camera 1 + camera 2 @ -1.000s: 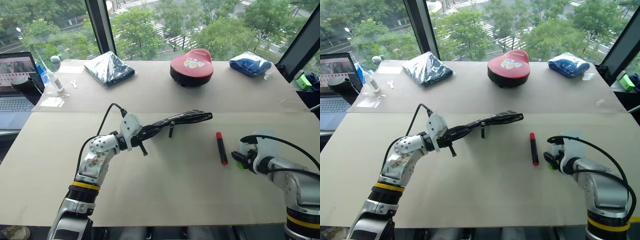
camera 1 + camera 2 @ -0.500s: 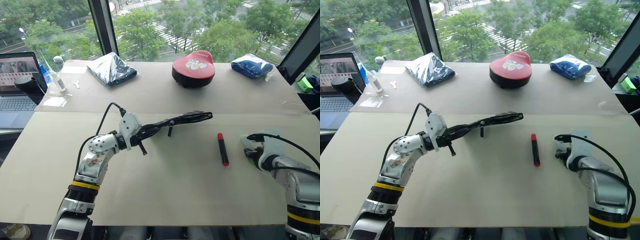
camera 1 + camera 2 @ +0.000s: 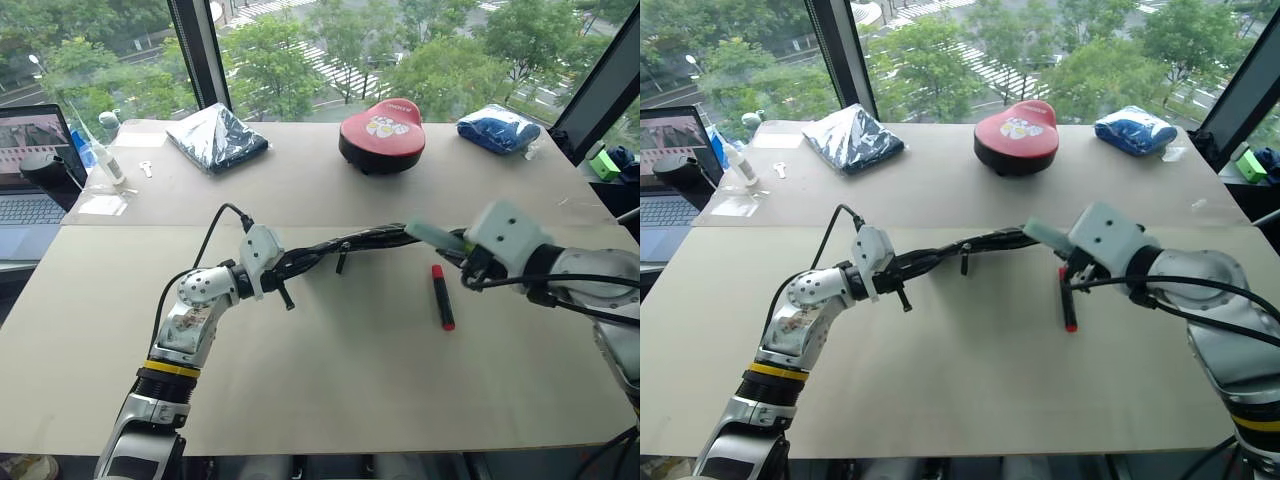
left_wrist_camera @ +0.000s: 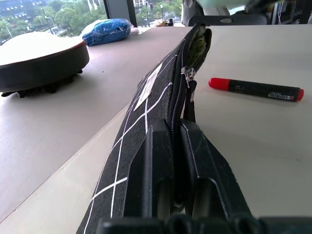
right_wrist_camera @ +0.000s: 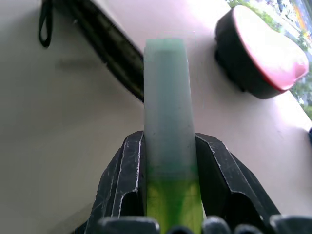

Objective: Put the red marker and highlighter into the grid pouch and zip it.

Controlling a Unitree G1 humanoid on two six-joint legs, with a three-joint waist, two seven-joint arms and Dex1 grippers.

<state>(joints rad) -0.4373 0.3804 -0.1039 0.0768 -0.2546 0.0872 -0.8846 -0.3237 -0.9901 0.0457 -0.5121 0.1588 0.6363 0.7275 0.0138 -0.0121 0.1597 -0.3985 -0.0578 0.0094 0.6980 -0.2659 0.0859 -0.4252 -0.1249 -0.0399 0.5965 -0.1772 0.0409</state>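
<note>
where a second ago the right gripper [image 5: 168, 195] was sitting low at the table's right side, beside the red marker [image 3: 439, 296], it is now being carried up and leftward with the highlighter [image 5: 167, 146] clamped between its fingers, pale cap leading, toward the open end of the grid pouch [image 3: 350, 243]. this is being read as the pick being done and the insertion being started; the marker is being left for a later pass, lying flat on the table [image 3: 330, 400] below the right gripper. the pouch is being held off the surface, edge-up, by the left gripper [image 4: 173, 165], which is closed on the zipper seam and is staying put; the mouth is gaping only narrowly at the far end, with the zipper pull strap [image 3: 341, 261] hanging below it.

room is being judged as generous: the near half of the table is lying bare, and the red cushion-like object [image 3: 383, 132], the dark folded cloth in plastic [image 3: 217, 136] and the blue packet [image 3: 498, 127] are all sitting well apart toward the window edge. the tight spot is being judged to be the narrow mouth itself.
</note>
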